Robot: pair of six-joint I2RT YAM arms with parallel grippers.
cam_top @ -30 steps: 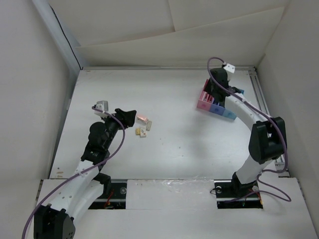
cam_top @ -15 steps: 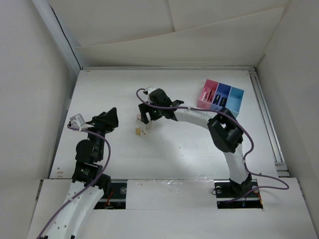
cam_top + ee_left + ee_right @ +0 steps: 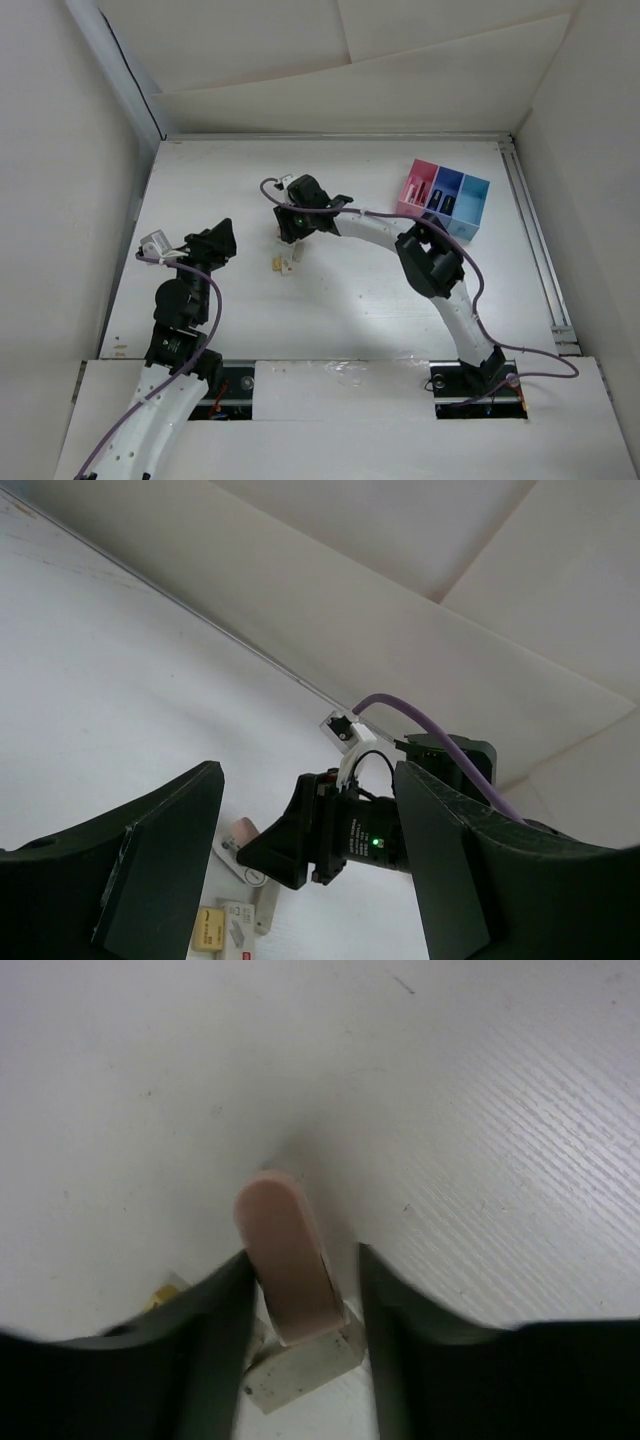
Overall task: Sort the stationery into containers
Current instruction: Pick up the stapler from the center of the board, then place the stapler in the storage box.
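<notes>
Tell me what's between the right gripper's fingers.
A pink stick, lying on the table with a pale block at its near end. The right wrist view shows it.

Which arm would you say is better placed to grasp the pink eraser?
Right: its open gripper straddles the pink eraser, while the left gripper sits well clear of it.

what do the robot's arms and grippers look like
The left arm and right arm have white curved links and black joint housings. A purple cable loops along each. The left gripper and right gripper are black with broad fingers; a green light glows on the right one.
</notes>
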